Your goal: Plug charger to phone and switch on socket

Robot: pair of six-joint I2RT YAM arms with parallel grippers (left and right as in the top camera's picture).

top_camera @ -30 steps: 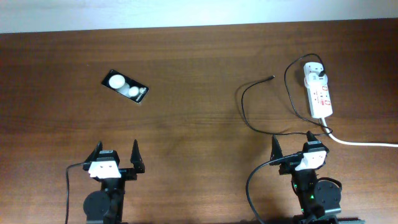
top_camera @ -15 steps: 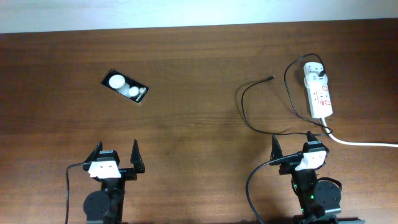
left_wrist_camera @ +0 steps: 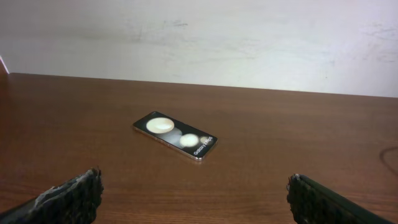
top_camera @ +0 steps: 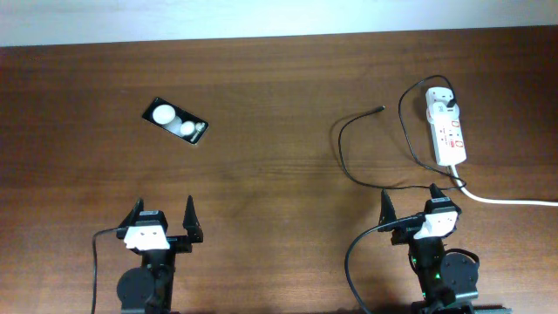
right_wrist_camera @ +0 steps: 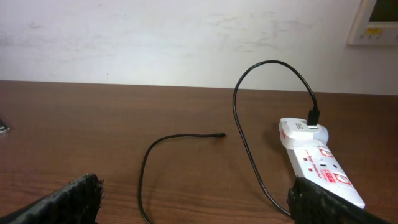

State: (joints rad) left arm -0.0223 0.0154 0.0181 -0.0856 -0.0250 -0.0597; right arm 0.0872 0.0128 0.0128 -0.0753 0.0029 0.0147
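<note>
The black phone lies on the table at the left rear, with two white round spots; it shows in the left wrist view ahead of the fingers. The white socket strip lies at the right rear, with the charger's black plug in its far end. The thin black charger cable loops across the table to a free connector tip. In the right wrist view the strip, cable and tip show. My left gripper and right gripper are open and empty near the front edge.
A thick white cord runs from the strip off to the right edge. A pale wall stands behind the table's far edge. A white wall unit shows at the upper right of the right wrist view.
</note>
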